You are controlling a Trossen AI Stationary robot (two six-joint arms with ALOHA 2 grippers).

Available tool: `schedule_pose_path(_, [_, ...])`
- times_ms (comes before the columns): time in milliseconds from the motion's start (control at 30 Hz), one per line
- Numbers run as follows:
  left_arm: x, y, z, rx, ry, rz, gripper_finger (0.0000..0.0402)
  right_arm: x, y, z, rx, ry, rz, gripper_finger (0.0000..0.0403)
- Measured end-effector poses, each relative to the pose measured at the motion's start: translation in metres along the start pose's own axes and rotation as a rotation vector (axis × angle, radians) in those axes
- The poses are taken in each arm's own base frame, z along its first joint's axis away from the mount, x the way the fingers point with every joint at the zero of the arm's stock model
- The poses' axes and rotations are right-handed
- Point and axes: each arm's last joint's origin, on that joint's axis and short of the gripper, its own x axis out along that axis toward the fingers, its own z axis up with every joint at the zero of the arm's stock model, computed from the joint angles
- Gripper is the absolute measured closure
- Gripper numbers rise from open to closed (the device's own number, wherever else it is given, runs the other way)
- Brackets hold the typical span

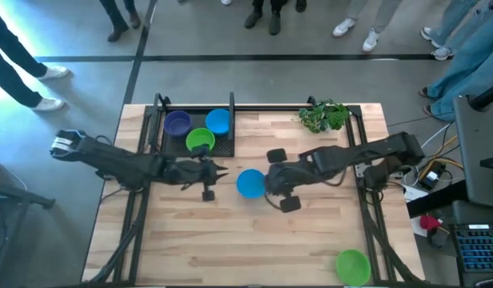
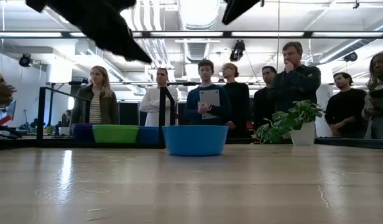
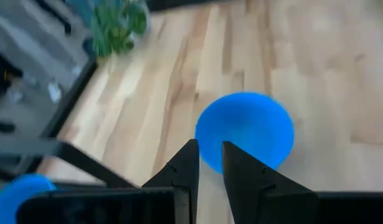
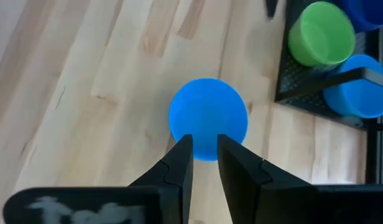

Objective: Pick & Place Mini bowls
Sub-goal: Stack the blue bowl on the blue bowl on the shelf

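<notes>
A smooth round blue plastic bowl (image 1: 250,183) sat upright on the pale wood-plank table (image 1: 230,248), between both arms. The right gripper (image 4: 204,147) hovered beside it, dark tapered fingers narrowly parted, grasping nothing. The left gripper (image 3: 209,154) likewise held nothing, its fingers a slit apart.

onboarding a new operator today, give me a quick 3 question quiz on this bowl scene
1. True or false: the blue bowl in the middle of the table stands between the left gripper and the right gripper.
2. How many bowls sit in the black tray?
3. Which bowl stands alone near the table's front right corner? A purple, B lime green, C blue.

Key: 1 true; 2 three; 3 B.
</notes>
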Motion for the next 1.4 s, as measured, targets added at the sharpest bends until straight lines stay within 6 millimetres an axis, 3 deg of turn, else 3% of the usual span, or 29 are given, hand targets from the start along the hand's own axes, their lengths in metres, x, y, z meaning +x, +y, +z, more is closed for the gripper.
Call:
schedule_pose_path(300, [0.044,0.003,-0.011,-0.119,0.145,0.048,0.0337,-0.020,-0.002,-0.012,0.009,-0.032,-0.004,0.0330])
schedule_pose_path(767, [0.100,-0.006,-0.026,-0.394,0.255,0.106,0.0337,-0.019,-0.002,-0.013,-0.036,-0.027,-0.005,0.0335])
schedule_pose_path(1067, [0.121,-0.004,-0.019,-0.418,0.305,0.116,0.0337,-0.019,-0.002,-0.013,-0.036,-0.024,-0.005,0.0328])
schedule_pose_path(1400, [0.129,-0.003,-0.026,-0.433,0.338,0.108,0.0337,-0.019,-0.002,-0.014,-0.033,-0.020,-0.004,0.0339])
